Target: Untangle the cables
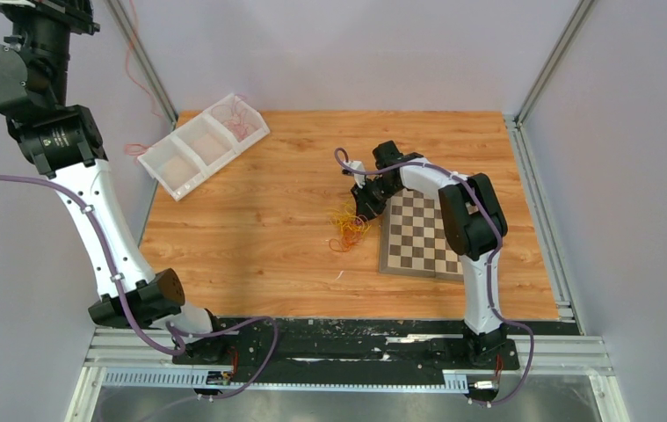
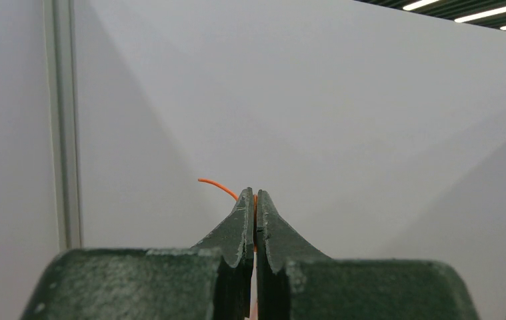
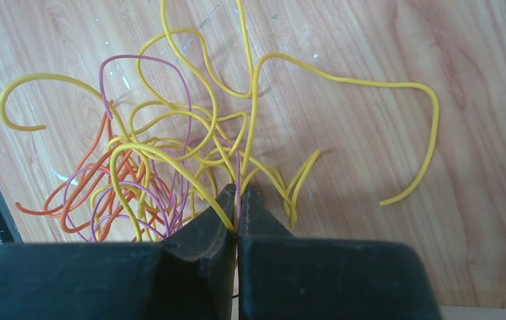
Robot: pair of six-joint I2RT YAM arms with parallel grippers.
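The bunch of cables (image 1: 348, 230), thin yellow, orange and purple strands, lies tangled on the wooden table just left of the chessboard (image 1: 422, 236). My right gripper (image 1: 361, 207) is low over it. In the right wrist view the gripper (image 3: 239, 190) is shut on a purple and a yellow strand of the bunch (image 3: 145, 175). My left arm is raised high at the far left, its gripper out of the top view. In the left wrist view that gripper (image 2: 255, 193) is shut on one orange strand (image 2: 218, 185), which hangs down the wall in the top view (image 1: 130, 44).
A white tray (image 1: 191, 156) with three compartments stands at the back left of the table, with thin strands (image 1: 240, 119) in its far compartment. Metal frame rails run along the table's sides and walls.
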